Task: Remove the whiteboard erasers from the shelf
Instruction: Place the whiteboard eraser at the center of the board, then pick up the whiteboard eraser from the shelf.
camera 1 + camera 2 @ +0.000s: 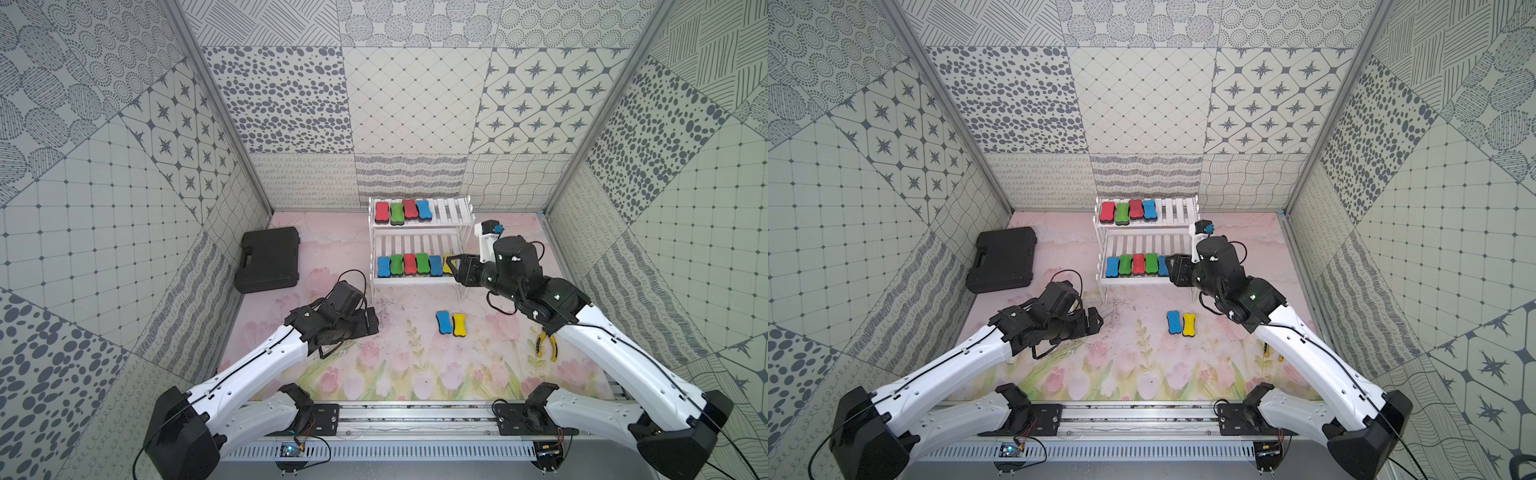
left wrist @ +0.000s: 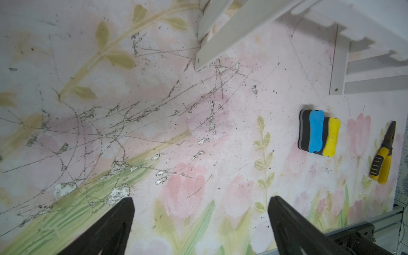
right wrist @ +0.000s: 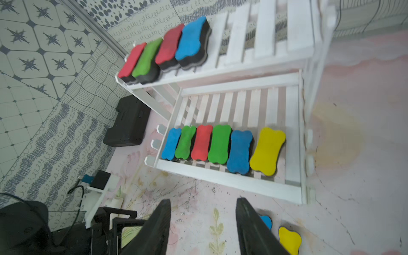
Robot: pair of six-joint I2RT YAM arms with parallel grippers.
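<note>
Targeting the blue eraser lying rightmost on the upper tier of the shelf (image 3: 292, 136), beside a red eraser; moving the right gripper (image 3: 203, 201) fast towards it, spread, empty; holding the left gripper (image 2: 201, 198) spread, well left; risking snagging the red neighbour or slats if pinching off-centre.

- Both top views: bright, even light; soft, faint shadows; walls (image 1: 104, 208) bow at the edges.
- Right wrist view: blurred, most along the shelf (image 3: 298, 33) edge.
- Left wrist view: sharp, slightly washed out.
</note>
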